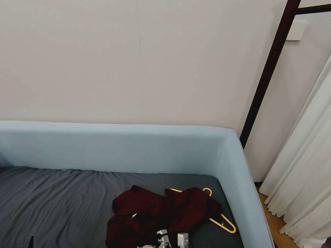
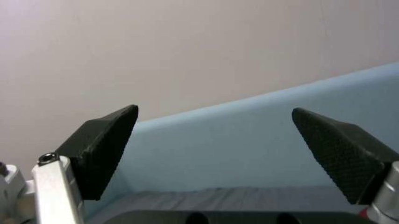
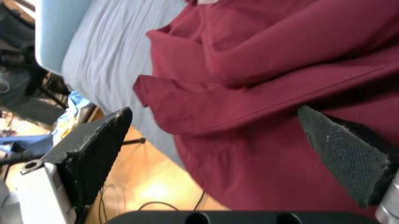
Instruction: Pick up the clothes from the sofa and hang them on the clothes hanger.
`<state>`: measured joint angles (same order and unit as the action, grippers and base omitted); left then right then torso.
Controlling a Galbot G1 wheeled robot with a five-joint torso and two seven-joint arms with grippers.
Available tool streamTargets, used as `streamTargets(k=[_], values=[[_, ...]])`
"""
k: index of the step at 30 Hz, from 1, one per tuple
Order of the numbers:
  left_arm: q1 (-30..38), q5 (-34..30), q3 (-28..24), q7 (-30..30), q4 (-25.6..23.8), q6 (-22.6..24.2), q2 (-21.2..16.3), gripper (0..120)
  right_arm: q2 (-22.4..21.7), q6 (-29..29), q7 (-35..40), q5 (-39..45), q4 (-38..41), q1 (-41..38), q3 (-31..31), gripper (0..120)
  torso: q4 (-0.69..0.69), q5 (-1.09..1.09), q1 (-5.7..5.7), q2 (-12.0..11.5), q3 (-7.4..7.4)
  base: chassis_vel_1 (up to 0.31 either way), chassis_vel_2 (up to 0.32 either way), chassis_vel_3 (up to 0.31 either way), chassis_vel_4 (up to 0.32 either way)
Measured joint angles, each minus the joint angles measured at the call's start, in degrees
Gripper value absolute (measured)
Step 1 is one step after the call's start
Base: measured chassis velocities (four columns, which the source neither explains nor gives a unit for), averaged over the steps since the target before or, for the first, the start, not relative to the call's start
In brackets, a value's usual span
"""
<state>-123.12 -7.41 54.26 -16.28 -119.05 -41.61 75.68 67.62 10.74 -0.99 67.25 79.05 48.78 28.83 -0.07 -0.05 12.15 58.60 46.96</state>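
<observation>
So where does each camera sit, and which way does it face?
Head view: on the robot's head, facing forward and down at the sofa, red garment and yellow hanger; right end effector at bottom edge.
Left wrist view: on the left arm, facing sofa and wall past the open left end effector.
Right wrist view: on the right arm, facing down at the garment between its open fingers.
Head and right wrist views share the garment.
</observation>
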Motion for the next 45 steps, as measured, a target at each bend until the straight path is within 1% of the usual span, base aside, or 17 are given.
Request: streamTargets(k=[6, 10, 13, 14, 15, 20, 21, 24, 26, 29, 30, 34, 35, 38, 39, 41, 45], values=[[-0.4, -0.4, 0.8, -0.1, -1.5, 0.2, 0.1, 97, 0.6, 0.0, 0.3, -1.3, -0.4, 1.8, 1.1, 100, -0.01, 0.00, 0.00, 0.0, 0.00, 0.000, 0.000, 0.000, 0.000], [-0.6, -0.6, 1.2, -0.2, -1.8, 0.1, 0.4, 97, 2.4, 0.0, 0.7, -1.0, -0.1, 2.6, 0.3, 99, 0.01, 0.00, 0.00, 0.0, 0.00, 0.000, 0.000, 0.000, 0.000], [-1.1, -0.6, 1.7, -0.2, -2.5, 0.1, 0.4, 97, 3.8, -0.2, 0.9, -0.8, -1.4, 2.8, -0.8, 97, 0.01, 0.00, 0.00, 0.0, 0.00, 0.000, 0.000, 0.000, 0.000], [-1.2, -0.7, 1.9, -0.2, -2.9, 0.1, 0.4, 97, 4.0, -0.3, 0.9, -0.8, -1.8, 2.9, -0.9, 93, 0.01, 0.00, 0.00, 0.0, 0.00, 0.000, 0.000, 0.000, 0.000], [-1.2, -0.7, 1.9, -0.2, -2.9, 0.1, 0.4, 97, 4.0, -0.3, 0.9, -0.8, -1.8, 2.9, -0.9, 93, 0.01, 0.00, 0.00, 0.0, 0.00, 0.000, 0.000, 0.000, 0.000], [-1.7, -0.9, 2.7, -0.2, -4.3, 0.1, 0.6, 97, 4.7, -1.1, 1.0, -0.8, -2.6, 4.1, -2.3, 72, 0.00, 0.00, 0.00, 0.0, 0.00, 0.000, 0.000, 0.000, 0.000], [-1.7, -0.9, 2.7, -0.2, -4.3, 0.1, 0.6, 97, 4.7, -1.1, 1.0, -0.8, -2.6, 4.1, -2.3, 72, 0.00, 0.00, 0.00, 0.0, 0.00, 0.000, 0.000, 0.000, 0.000], [-1.8, -0.6, 2.7, -0.9, -4.5, 0.1, 0.6, 98, 5.9, -1.2, 1.3, -0.5, -2.5, 4.8, -4.7, 59, 0.00, 0.00, 0.00, 0.0, 0.00, 0.000, 0.000, 0.000, 0.000], [-1.8, -0.6, 2.7, -0.9, -4.5, 0.2, 0.6, 98, 6.1, -1.2, 1.3, -0.5, -2.5, 4.9, -5.1, 57, 0.00, 0.00, 0.00, 0.0, 0.00, 0.000, 0.000, 0.000, 0.000], [-1.8, -0.5, 2.6, -1.0, -4.5, 0.2, 0.7, 99, 7.4, -1.2, 1.7, 0.2, -2.9, 5.2, -7.2, 40, 0.00, 0.00, 0.00, 0.0, 0.00, 0.000, 0.000, 0.000, 0.000], [-1.8, -0.5, 2.6, -1.0, -4.5, 0.2, 0.7, 99, 7.4, -1.2, 1.7, 0.2, -2.9, 5.2, -7.2, 40, 0.00, 0.00, 0.00, 0.0, 0.00, 0.000, 0.000, 0.000, 0.000], [-1.9, -0.1, 2.0, -1.0, -4.2, -0.2, 1.1, 99, 8.2, -1.5, 1.7, -0.4, -4.0, 6.0, -7.5, 22, 0.00, 0.00, 0.00, 0.0, 0.00, 0.000, 0.000, 0.000, 0.000], [-1.9, -0.1, 2.0, -1.0, -4.2, -0.2, 1.1, 99, 8.2, -1.5, 1.7, -0.4, -4.0, 6.0, -7.5, 22, 0.00, 0.00, 0.00, 0.0, 0.00, 0.000, 0.000, 0.000, 0.000], [-1.9, 0.0, 1.9, -0.9, -3.8, -0.6, 1.1, 99, 9.1, -2.0, 1.7, -0.9, -4.6, 6.4, -7.6, 7, 0.00, 0.00, 0.00, 0.0, 0.00, 0.000, 0.000, 0.000, 0.000], [-1.9, 0.0, 1.9, -0.9, -3.8, -0.6, 1.1, 99, 9.1, -2.0, 1.7, -0.9, -4.6, 6.4, -7.6, 7, 0.00, 0.00, 0.00, 0.0, 0.00, 0.000, 0.000, 0.000, 0.000], [-1.9, -0.1, 2.0, -0.9, -3.7, -0.7, 1.0, 99, 9.4, -2.1, 1.8, -0.9, -4.7, 6.5, -7.8, 0, 0.00, 0.00, 0.00, 0.0, 0.00, 0.000, 0.000, 0.000, 0.000], [-1.9, -0.2, 2.0, -0.9, -3.4, -0.9, 0.9, 99, 9.1, -2.2, 2.1, -1.2, -3.9, 7.1, -8.1, 0, 0.00, 0.01, 0.00, 0.0, 0.00, 0.000, 0.000, 0.000, 0.000]])
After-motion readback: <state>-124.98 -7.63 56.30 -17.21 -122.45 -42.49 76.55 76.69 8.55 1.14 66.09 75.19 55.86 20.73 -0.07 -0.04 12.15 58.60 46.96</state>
